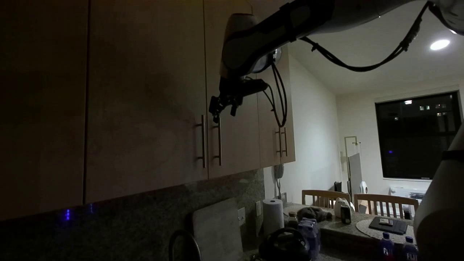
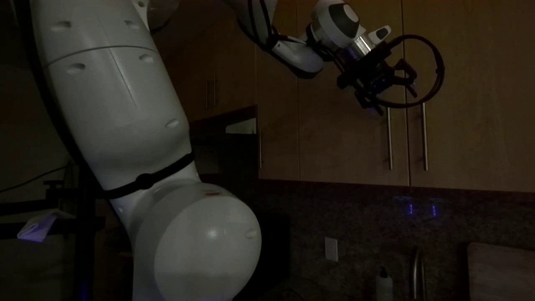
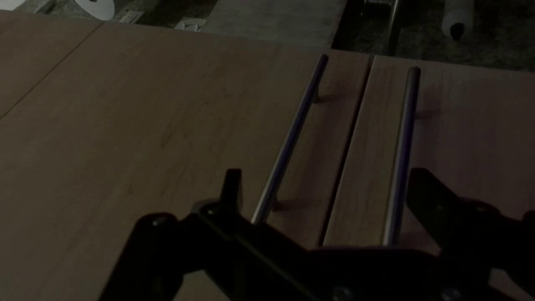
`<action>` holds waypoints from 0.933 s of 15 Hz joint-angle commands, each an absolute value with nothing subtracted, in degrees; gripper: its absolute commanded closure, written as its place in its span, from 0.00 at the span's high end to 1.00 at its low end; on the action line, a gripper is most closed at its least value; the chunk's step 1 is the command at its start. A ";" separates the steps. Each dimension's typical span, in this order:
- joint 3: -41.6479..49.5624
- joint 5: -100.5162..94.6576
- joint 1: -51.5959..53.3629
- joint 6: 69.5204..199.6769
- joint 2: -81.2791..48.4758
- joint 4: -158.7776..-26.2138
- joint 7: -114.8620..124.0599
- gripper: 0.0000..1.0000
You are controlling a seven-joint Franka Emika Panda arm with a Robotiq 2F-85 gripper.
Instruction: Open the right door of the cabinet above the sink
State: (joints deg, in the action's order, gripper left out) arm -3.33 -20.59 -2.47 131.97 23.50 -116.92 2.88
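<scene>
I find a domestic kitchen: wall cabinets (image 1: 145, 90) above a faucet (image 2: 415, 276), a paper towel roll (image 1: 273, 215), and wooden chairs (image 1: 386, 198) at the far edge of the stone counter (image 1: 335, 228).

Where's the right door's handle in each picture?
In an exterior view: handle near the middle, right one of the pair.
In an exterior view: handle right of the middle, the right one.
Wrist view, scene upside down: handle near the middle, the left one.
Shared landmark: the board, low in both exterior views, at the top in the wrist view.

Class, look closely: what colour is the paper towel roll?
The roll is white; it shows best in an exterior view.
</scene>
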 commanded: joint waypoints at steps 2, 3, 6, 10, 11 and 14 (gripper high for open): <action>-6.32 -24.69 -6.74 134.43 20.32 -115.79 16.46 1.00; -6.81 -25.56 -7.54 134.44 19.92 -115.71 20.11 1.00; -7.55 -27.24 -9.07 133.53 19.05 -115.88 28.32 1.00; -7.64 -25.97 -9.58 134.14 17.97 -115.70 36.67 1.00; -7.75 -26.43 -9.66 134.26 17.80 -115.75 38.67 1.00; -8.09 -28.06 -10.21 134.42 17.23 -115.53 45.69 1.00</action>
